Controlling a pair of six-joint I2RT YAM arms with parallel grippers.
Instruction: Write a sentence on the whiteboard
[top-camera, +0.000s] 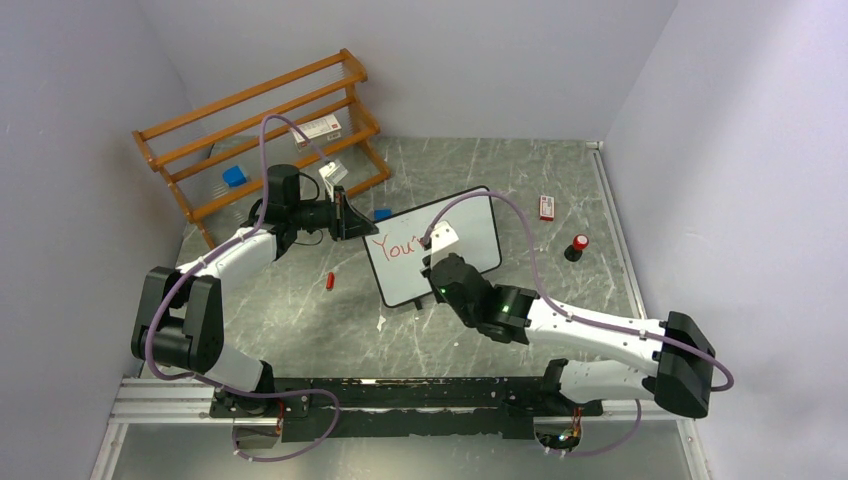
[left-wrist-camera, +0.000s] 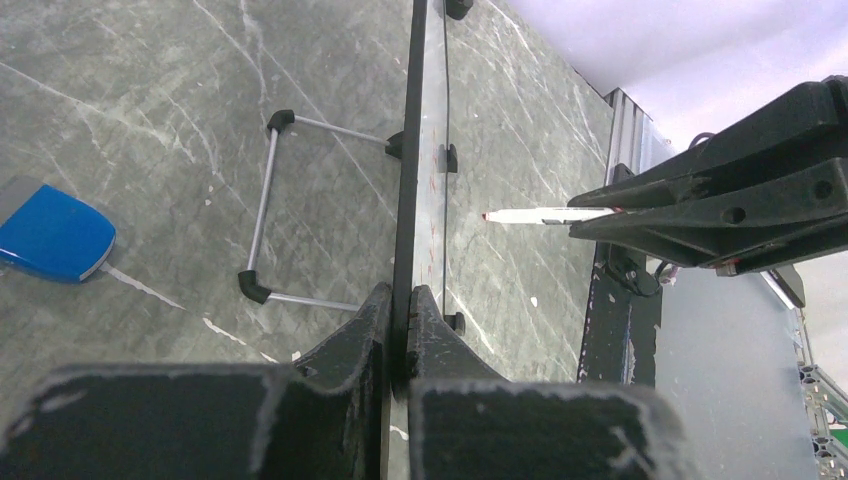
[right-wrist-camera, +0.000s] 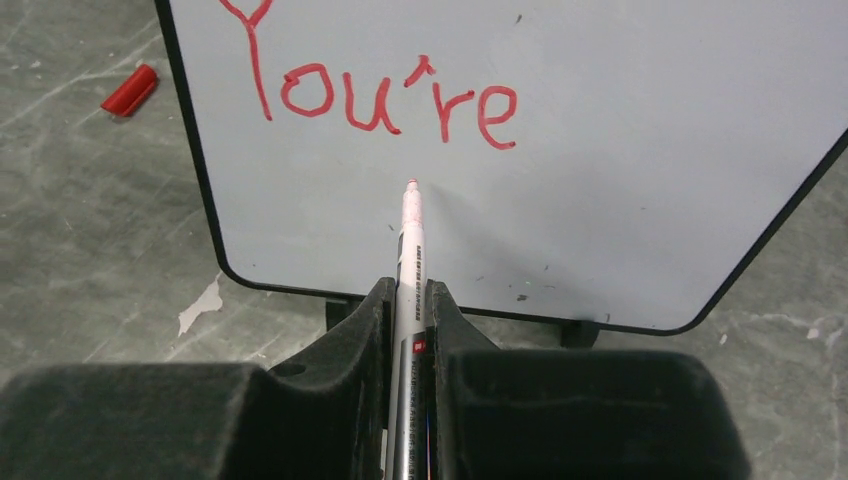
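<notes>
The whiteboard (top-camera: 470, 232) stands propped up mid-table, its black frame seen edge-on (left-wrist-camera: 408, 150) in the left wrist view. My left gripper (top-camera: 350, 215) is shut on the board's left edge (left-wrist-camera: 408, 300). Of the sentence (right-wrist-camera: 380, 95), the red word "You're" is written near the top of the board (right-wrist-camera: 600, 150). My right gripper (right-wrist-camera: 408, 300) is shut on a white marker (right-wrist-camera: 410, 230). Its red tip points at the board below the word. In the left wrist view the marker (left-wrist-camera: 540, 214) ends a short way off the board face.
A red marker cap (top-camera: 330, 281) lies on the table left of the board. Behind the left arm is a wooden rack (top-camera: 260, 130) with a blue object (top-camera: 234, 176). A small red-and-white box (top-camera: 546, 207) and a red-topped black object (top-camera: 577, 247) sit to the right.
</notes>
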